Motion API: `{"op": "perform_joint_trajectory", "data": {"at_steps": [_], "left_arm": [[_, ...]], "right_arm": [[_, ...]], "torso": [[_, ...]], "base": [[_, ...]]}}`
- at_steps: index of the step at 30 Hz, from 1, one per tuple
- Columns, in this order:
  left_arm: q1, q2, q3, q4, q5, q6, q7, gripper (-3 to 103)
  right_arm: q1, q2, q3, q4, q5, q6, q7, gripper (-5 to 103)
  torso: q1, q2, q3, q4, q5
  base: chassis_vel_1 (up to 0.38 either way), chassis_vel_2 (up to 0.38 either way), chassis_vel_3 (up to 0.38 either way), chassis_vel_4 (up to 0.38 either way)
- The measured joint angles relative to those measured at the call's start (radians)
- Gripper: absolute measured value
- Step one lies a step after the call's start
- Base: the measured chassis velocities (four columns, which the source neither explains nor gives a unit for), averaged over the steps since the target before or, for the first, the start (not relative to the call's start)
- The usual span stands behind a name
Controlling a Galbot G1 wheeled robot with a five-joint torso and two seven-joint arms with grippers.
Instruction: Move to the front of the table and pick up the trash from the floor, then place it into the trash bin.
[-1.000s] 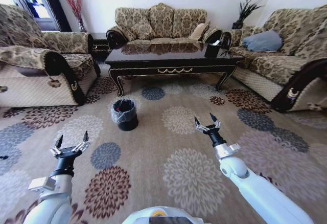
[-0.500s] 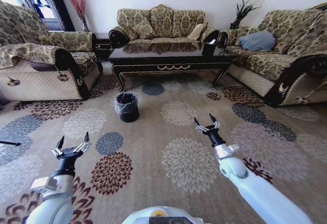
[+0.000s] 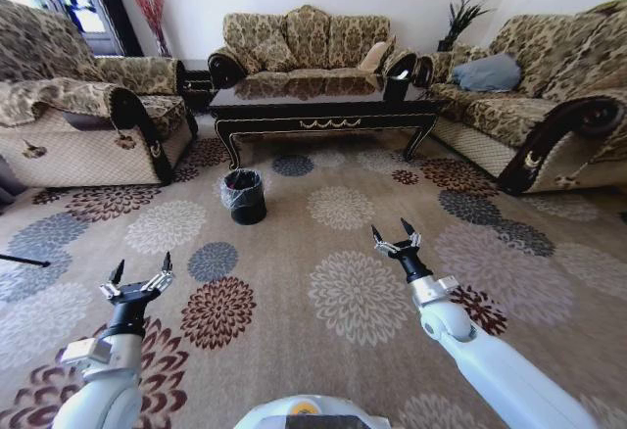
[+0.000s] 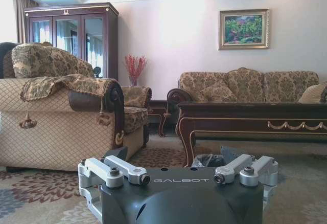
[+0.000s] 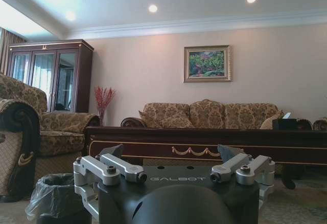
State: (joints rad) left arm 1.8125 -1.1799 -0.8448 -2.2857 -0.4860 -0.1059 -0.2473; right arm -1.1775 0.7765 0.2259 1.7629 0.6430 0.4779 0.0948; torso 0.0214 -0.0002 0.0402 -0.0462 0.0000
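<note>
The long dark table with gold trim stands ahead, between the sofas. On the flowered carpet floor in front of its left end sits the black trash bin with its clear liner; the right wrist view has the bin close by, and the left wrist view has it low before the table. The trash is out of view. My left gripper hovers open over the carpet at the near left. My right gripper hovers open at the near right. Both are empty.
An armchair flanks the left side and a sofa the right, with another sofa behind the table. A black box-shaped holder sits on the table's right end. Open carpet lies between me and the table.
The whole head picture has shifted: the table and bin now look smaller and higher, with more carpet in front. Both arms keep the same pose, grippers still open.
</note>
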Motion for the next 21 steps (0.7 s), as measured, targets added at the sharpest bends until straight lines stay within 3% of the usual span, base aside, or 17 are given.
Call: {"op": "perform_joint_trajectory", "data": {"at_steps": [21], "left_arm": [[0.002,-0.006,0.004,-0.003,0.007,-0.009,0.005,100]], "right_arm": [[-0.004,-0.001,0.001,0.0,-0.004,0.003,-0.004,100]], "torso": [[0.0,0.0,0.0,0.0,0.0]], "base": [[0.116,-0.103,-0.113,0.12]]}}
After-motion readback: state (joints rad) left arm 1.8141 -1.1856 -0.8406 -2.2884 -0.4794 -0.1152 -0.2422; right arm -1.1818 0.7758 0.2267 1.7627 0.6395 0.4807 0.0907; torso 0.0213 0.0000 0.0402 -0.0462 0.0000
